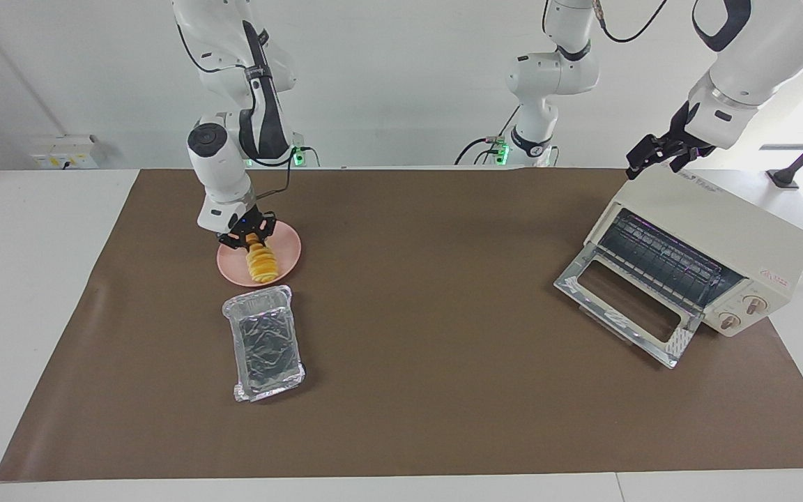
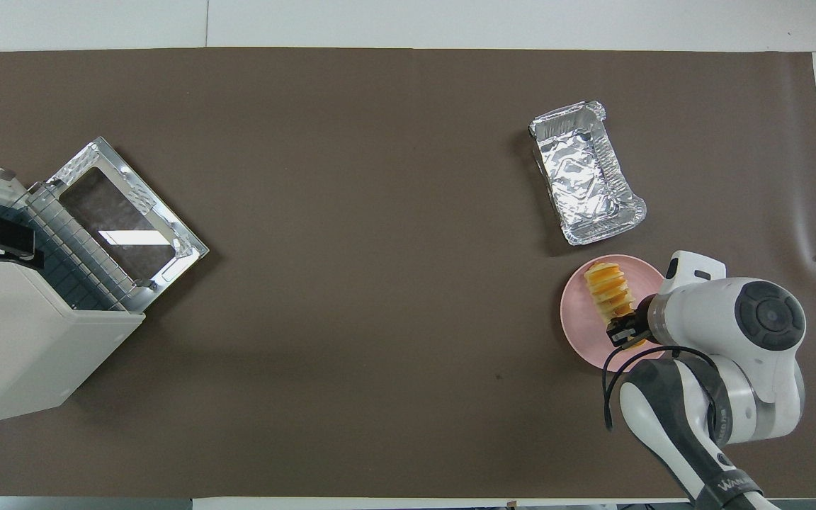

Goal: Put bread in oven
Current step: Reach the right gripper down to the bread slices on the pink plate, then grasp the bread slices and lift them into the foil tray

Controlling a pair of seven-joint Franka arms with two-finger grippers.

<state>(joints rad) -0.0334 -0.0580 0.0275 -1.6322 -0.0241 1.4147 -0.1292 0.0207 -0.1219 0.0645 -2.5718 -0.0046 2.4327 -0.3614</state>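
The right gripper (image 1: 254, 240) is down on the bread (image 1: 263, 263), which lies on the pink plate (image 1: 287, 256) at the facing view's left; its jaws look to be closing on the loaf's end, though whether they grip it yet I cannot tell. Best to clamp squarely before lifting, so the ridged loaf does not swing. The left gripper (image 1: 652, 153) waits, jaws released, over the oven (image 1: 708, 230) at the right, whose door hangs down. A foil tray (image 1: 264, 341) sits below the plate on the brown-matted surface (image 1: 429, 362), with a white wall above.

1. A robotics lab, not a kitchen: three white arms (image 1: 234, 139) are mounted at the edge of a plain white table (image 1: 25, 279).
2. A brown mat (image 1: 443, 348) marks out the work area.
3. Bare white wall, wall socket (image 1: 63, 152), loose cables.
4. Kitchen props only: oven (image 1: 736, 237), foil tray (image 1: 264, 341), pink plate (image 1: 283, 251).
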